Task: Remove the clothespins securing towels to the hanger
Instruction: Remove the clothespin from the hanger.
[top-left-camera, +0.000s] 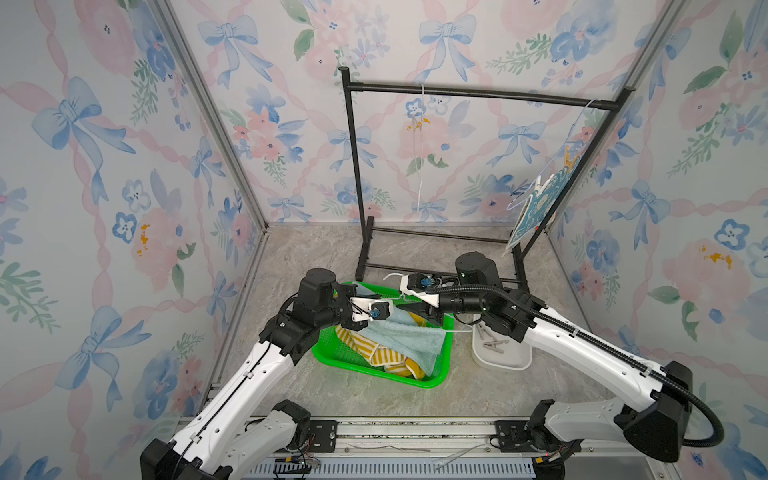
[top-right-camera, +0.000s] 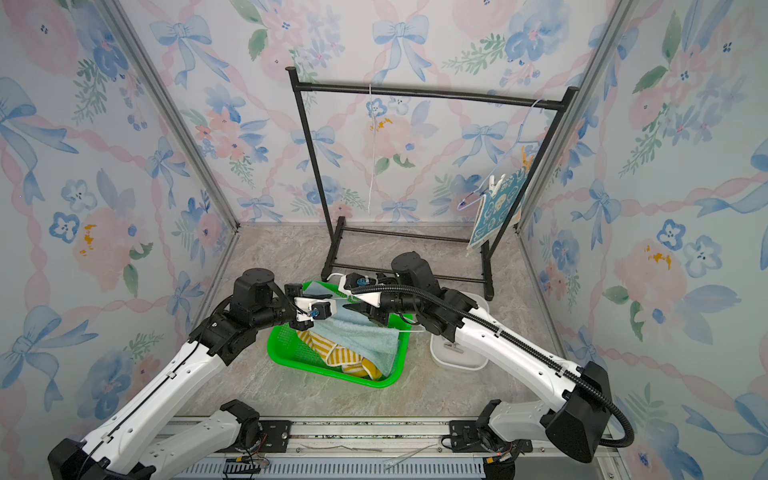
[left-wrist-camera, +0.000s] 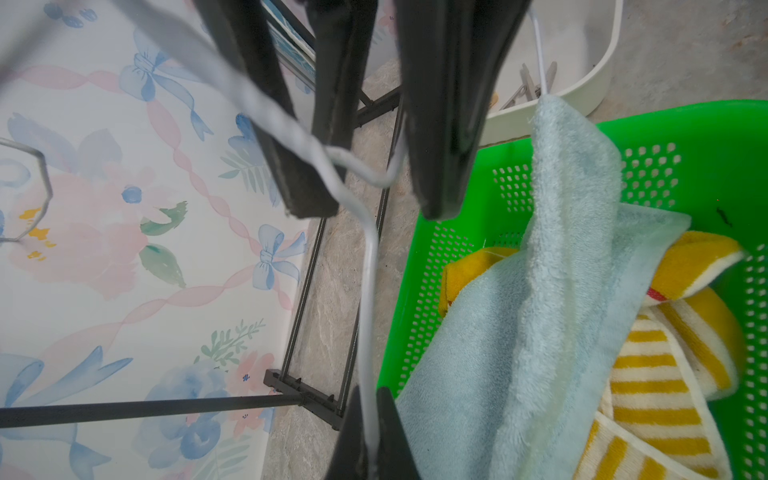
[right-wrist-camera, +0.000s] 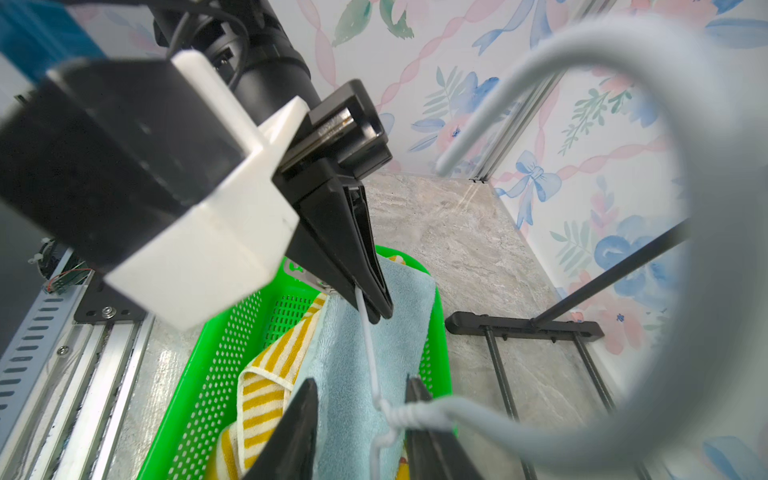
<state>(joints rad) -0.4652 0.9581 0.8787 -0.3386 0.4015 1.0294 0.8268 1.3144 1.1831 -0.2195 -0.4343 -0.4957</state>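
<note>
while left gripper (right-wrist-camera: 379, 309) clamps the white hanger (right-wrist-camera: 369, 353), right gripper (right-wrist-camera: 361, 384) straddling its neck, jaws apart

Robot lab booth dressed as a laundry corner, pastel bow-and-flower wallpaper panels (top-left-camera: 124, 166) on aluminium frame posts (top-left-camera: 220, 133), grey marble-look tabletop (top-left-camera: 316, 257), black metal clothes rack (top-left-camera: 478, 94) (freestanding), slotted aluminium rail (top-left-camera: 415, 434).

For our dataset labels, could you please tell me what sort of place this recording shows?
Probably a staged lab cell dressed as a laundry corner: floral-papered panels on aluminium framing, a small black drying rack, and a green basket of towels.
</note>
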